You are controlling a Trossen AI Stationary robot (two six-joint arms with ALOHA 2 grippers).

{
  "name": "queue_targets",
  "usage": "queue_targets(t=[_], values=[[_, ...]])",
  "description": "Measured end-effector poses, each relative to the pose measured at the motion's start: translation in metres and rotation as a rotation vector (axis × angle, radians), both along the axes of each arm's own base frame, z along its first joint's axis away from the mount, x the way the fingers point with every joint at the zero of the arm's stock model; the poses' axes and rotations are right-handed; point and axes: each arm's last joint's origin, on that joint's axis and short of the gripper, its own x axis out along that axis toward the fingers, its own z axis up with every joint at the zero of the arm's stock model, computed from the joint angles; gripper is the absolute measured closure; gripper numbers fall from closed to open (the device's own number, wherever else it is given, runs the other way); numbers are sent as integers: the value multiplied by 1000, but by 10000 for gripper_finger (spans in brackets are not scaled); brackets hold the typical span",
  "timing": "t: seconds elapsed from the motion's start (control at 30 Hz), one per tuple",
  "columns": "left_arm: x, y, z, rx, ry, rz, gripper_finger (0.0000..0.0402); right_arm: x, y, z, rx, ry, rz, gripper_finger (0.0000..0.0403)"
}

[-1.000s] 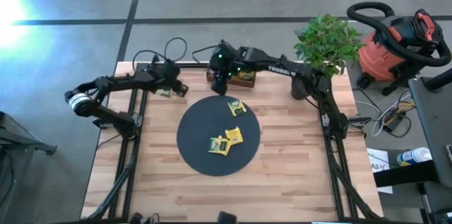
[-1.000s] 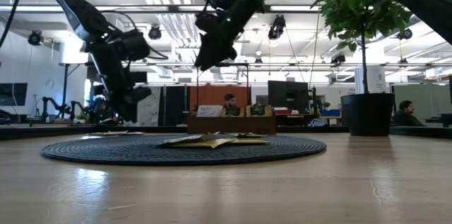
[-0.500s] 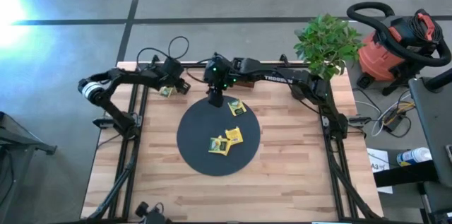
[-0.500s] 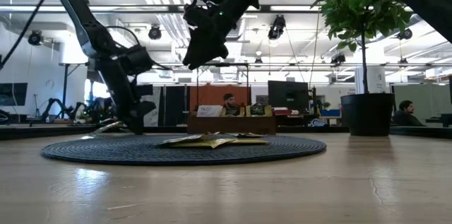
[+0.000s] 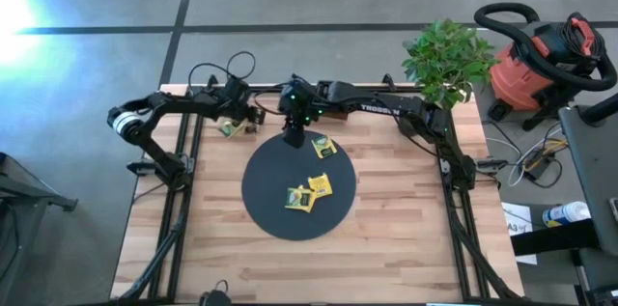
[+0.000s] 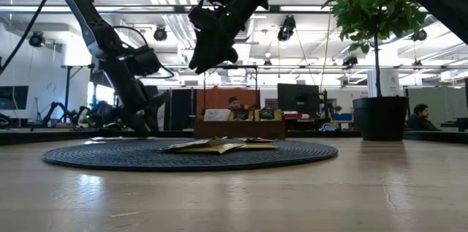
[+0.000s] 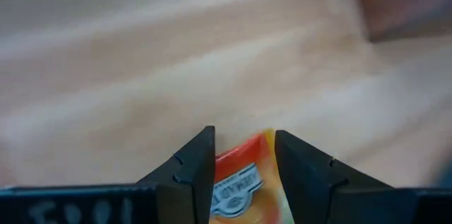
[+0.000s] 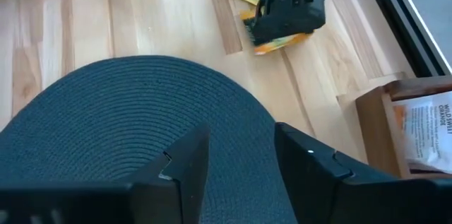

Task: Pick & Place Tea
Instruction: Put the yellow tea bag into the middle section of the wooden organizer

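Left gripper point(image 7: 242, 159) open, straddling orange packet point(image 7: 246, 178), disc point(image 5: 297, 183) 10 o'clock; thin, light, slippery: pinch edge. Right gripper point(image 8: 236, 159) open, empty.

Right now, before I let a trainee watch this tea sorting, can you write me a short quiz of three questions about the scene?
1. True or false: the right gripper hangs over the black disc with nothing between its fingers.
2. Choose one. The tea packet under the left gripper lies: A) on the disc; B) on the bare table beside the disc; C) in the wooden tray.
3. Short answer: what main colour does that packet show between the left gripper's fingers?

Key: 1 true; 2 B; 3 orange-red.
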Motion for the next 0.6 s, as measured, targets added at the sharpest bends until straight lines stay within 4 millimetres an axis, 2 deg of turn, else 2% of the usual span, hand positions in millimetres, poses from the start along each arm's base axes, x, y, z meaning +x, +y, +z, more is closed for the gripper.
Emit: queue_targets(t=[0.17, 0.33, 0.43, 0.53, 0.6], values=[[9, -14, -2, -242, -184, -96, 262, -1, -3, 0, -4, -2, -5, 252], [18, -26, -2, -351, -254, -197, 262, -1, -6, 0, -8, -5, -15, 252], [20, -31, 11, -244, -225, -181, 262, -1, -8, -1, -8, -5, -17, 254], [17, -35, 29, -27, -109, -46, 265, -2, -9, -2, -7, -4, -23, 257], [13, -40, 38, 52, -47, 53, 268, -1, -9, -3, -9, -11, -24, 257]])
